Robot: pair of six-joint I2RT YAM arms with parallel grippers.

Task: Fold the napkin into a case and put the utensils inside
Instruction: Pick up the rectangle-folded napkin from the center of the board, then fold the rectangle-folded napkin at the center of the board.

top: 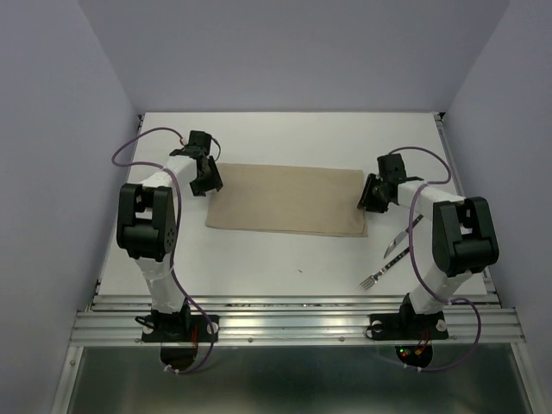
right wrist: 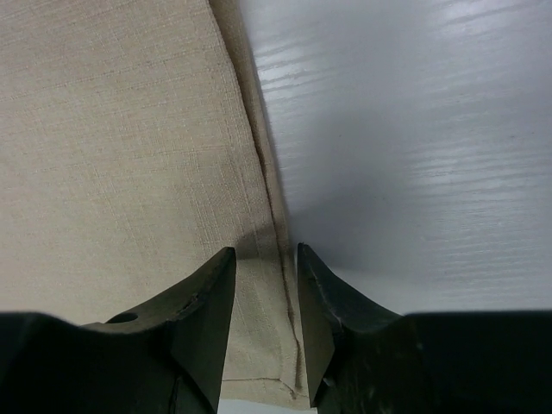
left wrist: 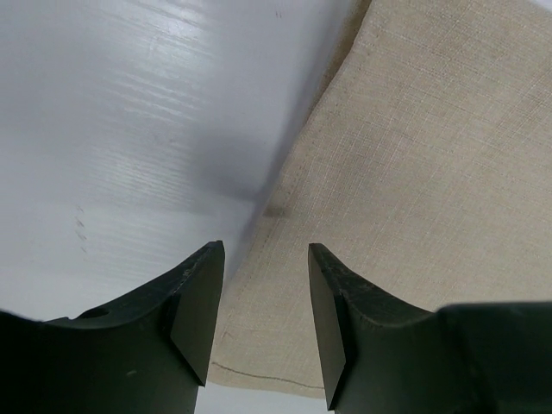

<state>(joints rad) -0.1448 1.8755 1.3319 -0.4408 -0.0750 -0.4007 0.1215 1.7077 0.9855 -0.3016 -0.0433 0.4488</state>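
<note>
The beige napkin lies flat on the white table as a wide rectangle, apparently doubled over. My left gripper is open over the middle of its left edge; in the left wrist view the gripper straddles the cloth's left edge. My right gripper is open at the right edge; in the right wrist view the gripper has the hemmed edge between its jaws, not pinched. The fork and knife lie on the table to the right, in front of the napkin.
White table with grey walls on the left, right and back. A metal rail runs along the near edge where both arm bases stand. The right arm's elbow hangs beside the cutlery.
</note>
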